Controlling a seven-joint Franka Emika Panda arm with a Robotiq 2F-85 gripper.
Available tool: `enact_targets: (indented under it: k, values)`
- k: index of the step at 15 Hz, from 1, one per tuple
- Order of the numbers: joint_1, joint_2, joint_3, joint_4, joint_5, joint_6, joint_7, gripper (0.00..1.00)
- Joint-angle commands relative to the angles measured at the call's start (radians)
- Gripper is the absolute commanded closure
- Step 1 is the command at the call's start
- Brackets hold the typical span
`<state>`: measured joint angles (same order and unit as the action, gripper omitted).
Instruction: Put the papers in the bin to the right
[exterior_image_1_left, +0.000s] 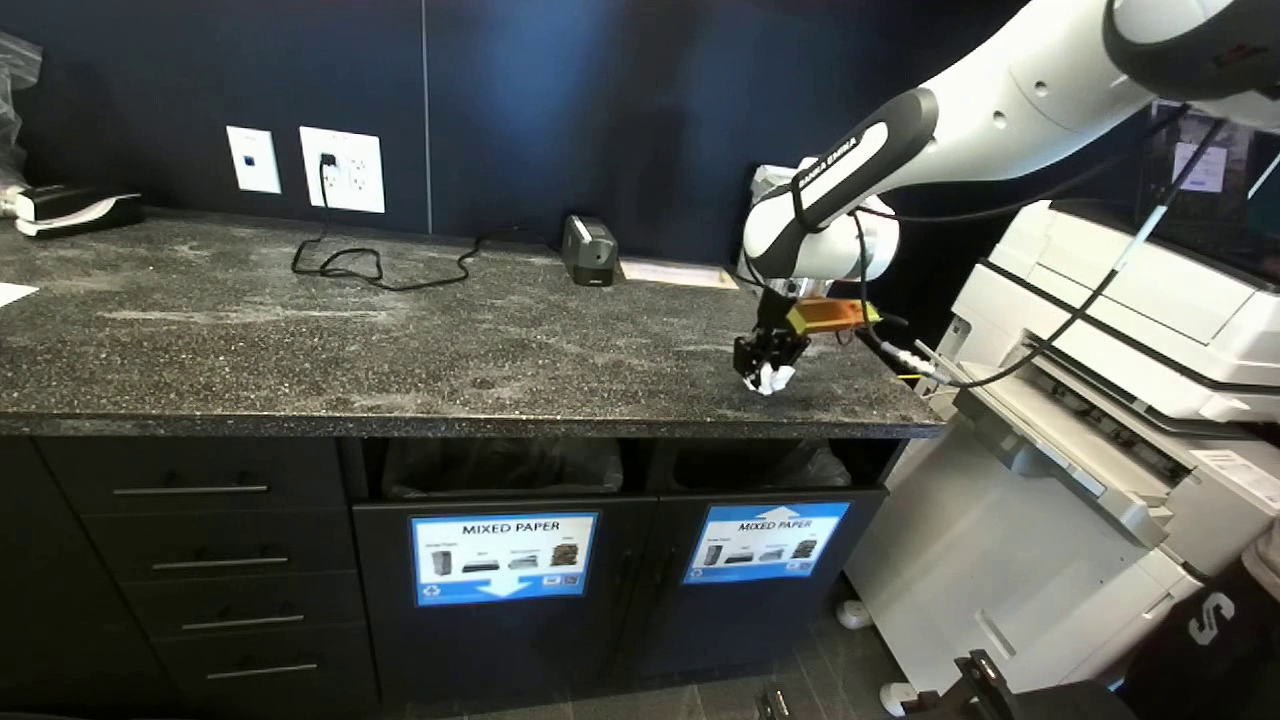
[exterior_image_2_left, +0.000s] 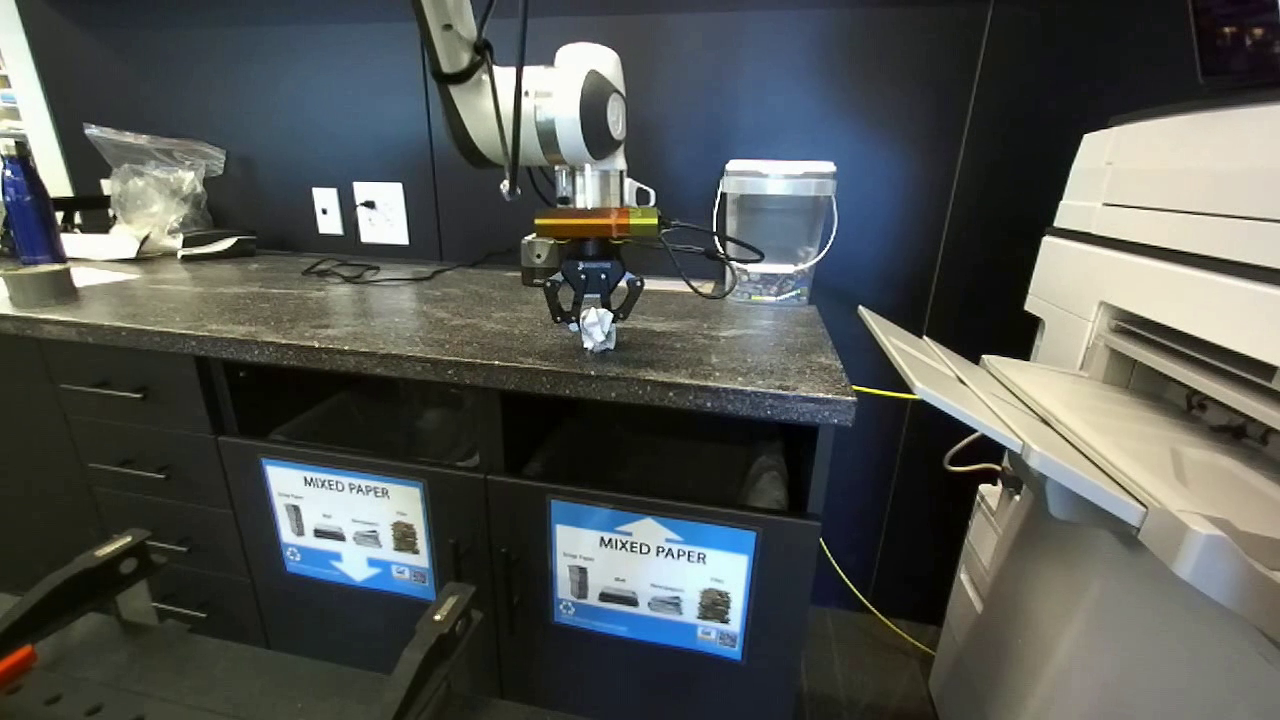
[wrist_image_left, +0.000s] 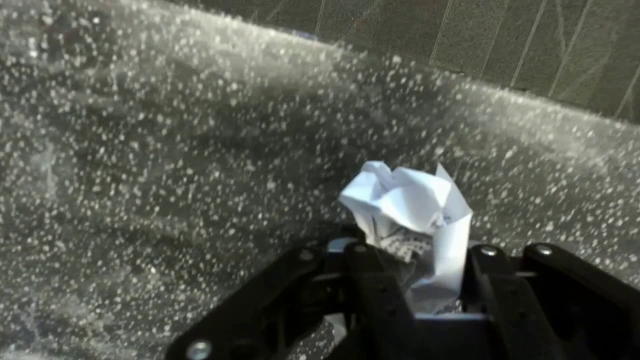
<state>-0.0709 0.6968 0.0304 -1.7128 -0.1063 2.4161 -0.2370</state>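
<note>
Pincer (exterior_image_2_left: 597, 320): I pinch a crumpled paper (wrist_image_left: 412, 197)
Tabletop (exterior_image_2_left: 720, 340): beneath my paper, contact unclear
Bin (exterior_image_2_left: 640, 455): dark slot below

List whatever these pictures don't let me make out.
Right bin: contents lost in shadow under the counter in both exterior views.
Paper: marks too blurred to read in the wrist view; the jaws hide part of it.
Bucket: contents at its bottom too small to name in an exterior view.
Arm: base beyond the frame edge in both exterior views.
Printer: cut off by the right edge in both exterior views.
</note>
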Motion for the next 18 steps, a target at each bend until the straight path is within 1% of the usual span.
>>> enact_targets:
  k: [1, 3, 4, 5, 12, 16, 17, 18]
  values:
    - [0.003, -0.129, 0.010, -0.215, 0.021, 0.075, 0.019, 0.86]
    - [0.026, -0.164, -0.005, -0.291, 0.006, 0.127, 0.068, 0.86]
    - [0.026, -0.179, 0.000, -0.326, 0.011, 0.162, 0.072, 0.86]
    - [0.039, -0.187, -0.003, -0.353, 0.006, 0.183, 0.094, 0.86]
    - [0.100, -0.256, -0.017, -0.531, -0.008, 0.299, 0.199, 0.86]
    - [0.115, -0.276, -0.016, -0.656, 0.005, 0.420, 0.232, 0.86]
    - [0.125, -0.267, -0.027, -0.683, -0.001, 0.478, 0.251, 0.86]
    - [0.110, -0.257, -0.011, -0.707, 0.020, 0.531, 0.245, 0.86]
